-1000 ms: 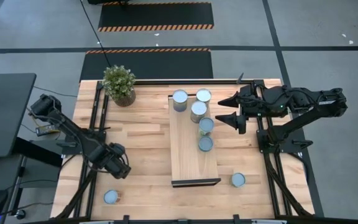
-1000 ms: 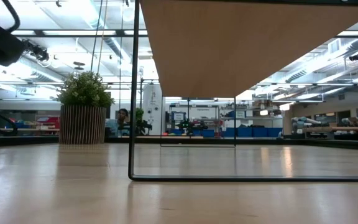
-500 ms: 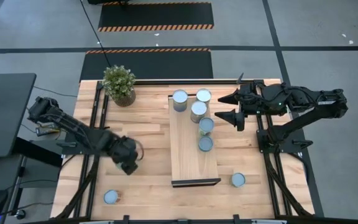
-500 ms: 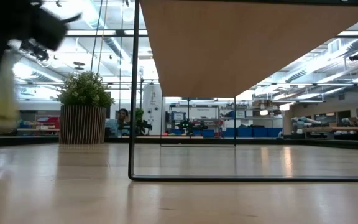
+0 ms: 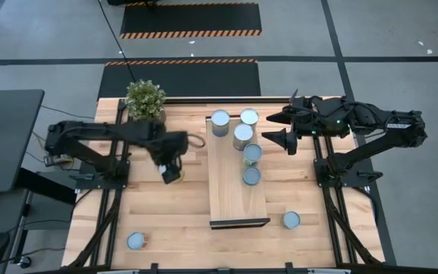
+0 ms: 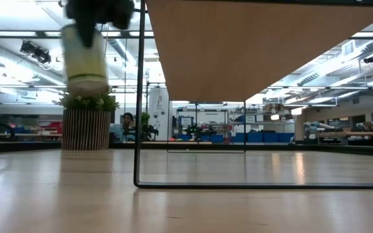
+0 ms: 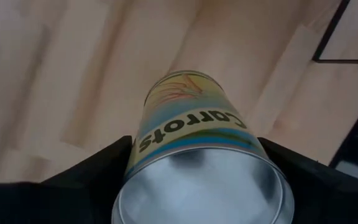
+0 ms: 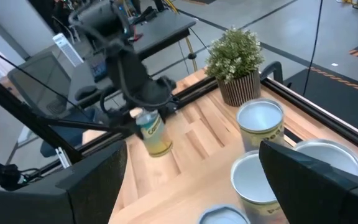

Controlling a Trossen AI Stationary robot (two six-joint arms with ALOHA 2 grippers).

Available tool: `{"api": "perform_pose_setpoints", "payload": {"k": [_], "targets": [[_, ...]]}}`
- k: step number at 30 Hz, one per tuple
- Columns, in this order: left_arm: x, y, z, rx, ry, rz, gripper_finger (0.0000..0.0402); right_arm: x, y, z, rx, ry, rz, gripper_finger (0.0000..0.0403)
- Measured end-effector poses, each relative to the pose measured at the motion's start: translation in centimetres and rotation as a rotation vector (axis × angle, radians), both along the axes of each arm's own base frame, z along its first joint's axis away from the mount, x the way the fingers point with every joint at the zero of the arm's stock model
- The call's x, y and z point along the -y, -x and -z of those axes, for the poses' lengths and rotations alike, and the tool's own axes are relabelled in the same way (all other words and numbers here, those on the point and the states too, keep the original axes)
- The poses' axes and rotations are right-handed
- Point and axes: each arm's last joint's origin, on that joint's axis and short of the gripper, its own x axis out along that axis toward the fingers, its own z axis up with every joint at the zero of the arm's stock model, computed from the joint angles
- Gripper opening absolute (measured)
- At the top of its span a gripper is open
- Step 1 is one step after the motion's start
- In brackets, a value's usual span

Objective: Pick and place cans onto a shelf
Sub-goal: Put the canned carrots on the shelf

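Above the table (image 5: 181, 205), between the plant (image 5: 145, 101) and the shelf (image 5: 236, 186), the left gripper (image 5: 170, 168) holds a carrots can (image 6: 85, 57) in the air, its fingers closed on the can's sides. Five cans (image 5: 250, 154) stand on the shelf's far half, and two others are on the tabletop near the front edge. The right gripper (image 5: 280, 127) hovers just beside the shelf cans with its jaws wide apart.

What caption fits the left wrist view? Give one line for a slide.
Left gripper holds a carrots can above the wooden tabletop.
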Motion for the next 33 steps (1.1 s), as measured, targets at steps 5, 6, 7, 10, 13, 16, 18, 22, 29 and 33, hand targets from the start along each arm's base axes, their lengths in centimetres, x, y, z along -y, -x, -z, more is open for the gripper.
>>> {"api": "perform_pose_setpoints", "payload": {"k": [5, 6, 7, 10, 13, 16, 18, 22, 29, 33], "targets": [[-2.3, -3.1, -2.1, 0.003, -0.044, 0.101, 0.0310, 0.3, 0.0, 0.4, -0.043, 0.003, 0.018, 0.0373], [-2.7, -3.6, -2.6, 0.010, -0.050, 0.112, 0.0310, 0.4, 0.1, 0.5, -0.050, 0.000, 0.020, 0.0373], [-3.1, -4.1, -3.0, 0.017, -0.056, 0.122, 0.0310, 0.4, 0.1, 0.5, -0.052, -0.003, 0.021, 0.0373], [-4.0, -5.5, -4.5, 0.041, -0.098, 0.152, 0.0311, 0.4, 0.1, 0.6, -0.059, -0.005, 0.022, 0.0373], [-4.6, -6.8, -6.0, 0.080, -0.153, 0.169, 0.0311, 0.4, 0.1, 0.6, -0.063, -0.005, 0.022, 0.0373], [-4.9, -7.7, -7.6, 0.134, -0.214, 0.183, 0.0311, 0.4, 0.1, 0.6, -0.067, -0.002, 0.029, 0.0373], [-5.0, -8.4, -8.3, 0.163, -0.254, 0.195, 0.0311, 0.4, 0.1, 0.6, -0.067, -0.001, 0.029, 0.0373], [-5.3, -9.9, -8.0, 0.185, -0.283, 0.208, 0.0311, 0.4, 0.1, 0.6, -0.066, 0.000, 0.030, 0.0373], [-4.9, -12.6, -5.3, 0.144, -0.290, 0.290, 0.0311, 0.4, 0.1, 0.6, -0.063, -0.001, 0.031, 0.0373], [-4.1, -13.2, -4.7, 0.136, -0.316, 0.373, 0.0314, 0.4, 0.1, 0.5, -0.053, -0.002, 0.032, 0.0373]]}}
